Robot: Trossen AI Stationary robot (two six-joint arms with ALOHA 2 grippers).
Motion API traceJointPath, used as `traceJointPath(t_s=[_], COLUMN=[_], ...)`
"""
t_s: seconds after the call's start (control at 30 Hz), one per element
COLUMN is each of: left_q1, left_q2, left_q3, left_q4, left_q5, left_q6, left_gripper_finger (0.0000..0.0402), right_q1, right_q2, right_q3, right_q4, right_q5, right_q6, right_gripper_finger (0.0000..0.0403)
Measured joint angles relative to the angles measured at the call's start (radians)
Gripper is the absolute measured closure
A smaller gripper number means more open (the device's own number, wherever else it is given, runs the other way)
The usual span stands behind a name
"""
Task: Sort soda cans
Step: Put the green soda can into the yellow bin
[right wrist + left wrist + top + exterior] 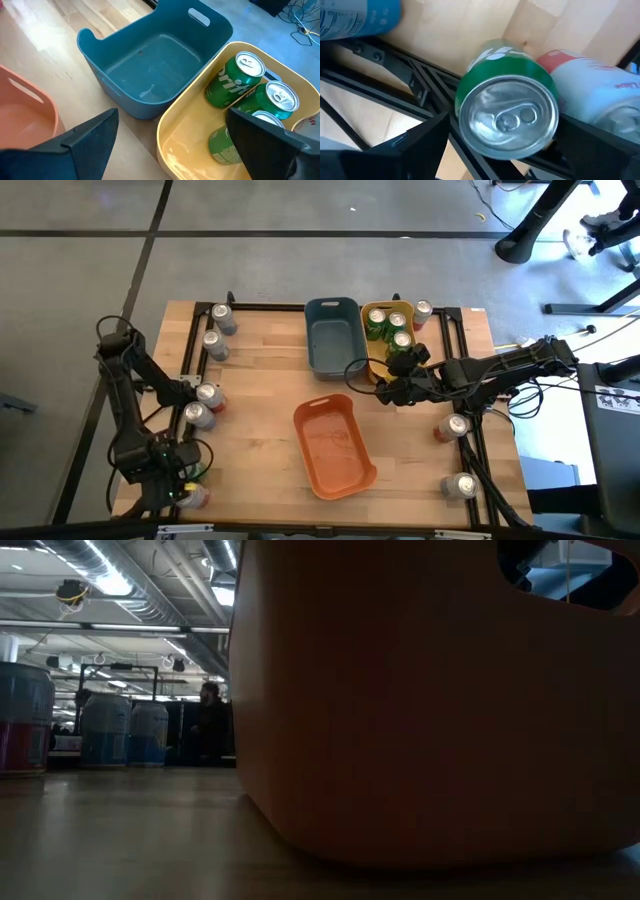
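Note:
A green soda can [507, 100] stands upright at the table's near left corner, on its base, close beside a silver-and-red can [600, 85]. My left gripper [505, 137] points down over it, open, one finger on either side of the can's silver top; I see no touch. In the high view this gripper [183, 480] is by the table's near left edge. My right gripper [392, 385] hangs open at the near end of the yellow bin [185, 130], which holds several green cans [235, 80]. Nothing is between its fingers.
A blue bin [332, 335] stands left of the yellow bin, and an orange bin [335, 448] sits at the middle front. Loose cans stand along the left side [213, 345], [203, 405] and the right side [452, 427], [460, 486]. A black frame rail [395, 65] runs beside the green can.

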State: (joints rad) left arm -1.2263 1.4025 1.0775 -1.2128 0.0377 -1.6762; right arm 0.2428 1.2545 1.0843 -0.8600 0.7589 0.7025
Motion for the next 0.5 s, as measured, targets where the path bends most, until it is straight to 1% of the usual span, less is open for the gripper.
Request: traceJointPath(t_s=[0.17,0.27,0.33,0.43,0.5], left_q1=[0.001,0.007,0.012,0.018,0.027], left_q2=[0.0,0.0,0.0,0.0,0.0], left_q3=[-0.049,-0.059,-0.06,-0.06,-0.059], left_q4=[0.05,0.048,0.046,0.043,0.041], left_q5=[-0.001,-0.001,-0.002,0.0,0.002], left_q6=[0.038,0.05,0.063,0.083,0.104], left_gripper_finger=[0.0059,0.0061,0.0074,0.0107,0.0115], right_q1=[0.0,0.0,0.0,-0.001,-0.001], right_q2=[0.009,0.02,0.033,0.044,0.048], right_q3=[0.0,0.001,0.001,0.001,0.001], right_q4=[0.002,0.005,0.007,0.005,0.003], right_q5=[0.0,-0.003,-0.007,-0.009,-0.009], right_q6=[0.0,0.0,0.0,-0.003,-0.004], right_gripper_finger=[0.0036,0.0036,0.0036,0.0036,0.0036])
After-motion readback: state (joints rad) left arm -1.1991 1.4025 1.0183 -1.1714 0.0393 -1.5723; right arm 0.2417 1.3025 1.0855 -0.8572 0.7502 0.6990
